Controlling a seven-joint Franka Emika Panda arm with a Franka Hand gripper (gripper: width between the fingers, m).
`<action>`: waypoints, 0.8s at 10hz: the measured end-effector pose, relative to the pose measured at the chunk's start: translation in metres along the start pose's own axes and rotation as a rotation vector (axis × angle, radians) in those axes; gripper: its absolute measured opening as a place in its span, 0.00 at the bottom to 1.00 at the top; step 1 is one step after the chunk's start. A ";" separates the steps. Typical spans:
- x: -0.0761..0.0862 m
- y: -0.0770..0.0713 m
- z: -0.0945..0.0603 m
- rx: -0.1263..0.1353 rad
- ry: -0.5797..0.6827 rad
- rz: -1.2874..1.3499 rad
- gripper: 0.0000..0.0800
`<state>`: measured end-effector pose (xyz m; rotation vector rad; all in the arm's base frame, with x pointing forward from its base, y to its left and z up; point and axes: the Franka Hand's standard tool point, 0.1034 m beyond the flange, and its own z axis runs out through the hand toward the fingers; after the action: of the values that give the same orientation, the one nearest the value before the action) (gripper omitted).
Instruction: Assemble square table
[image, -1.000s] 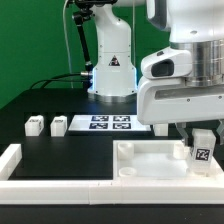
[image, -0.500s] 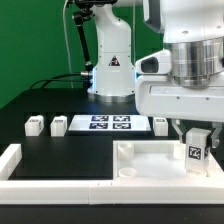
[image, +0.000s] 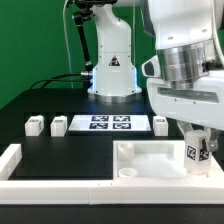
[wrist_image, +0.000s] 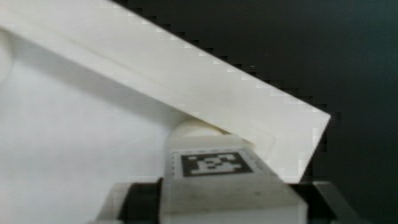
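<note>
nearest, the white border rail (image: 20, 165) edges the black table (image: 70, 150). just behind, at the exterior view's right, the square tabletop (image: 150, 158) lies flat with a raised rim. the gripper (image: 199, 148) pinches a tagged white leg (image: 200, 154) over its right end. beyond open black surface, three loose legs (image: 33, 125) sit beside the marker board (image: 110, 123).
</note>
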<state>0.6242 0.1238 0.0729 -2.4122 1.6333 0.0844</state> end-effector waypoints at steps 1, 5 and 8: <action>-0.001 0.000 0.000 0.000 0.000 0.002 0.38; -0.003 0.002 0.001 -0.024 -0.001 -0.339 0.80; 0.002 0.002 0.002 -0.036 0.004 -0.661 0.81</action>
<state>0.6236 0.1216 0.0706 -2.8375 0.7662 -0.0042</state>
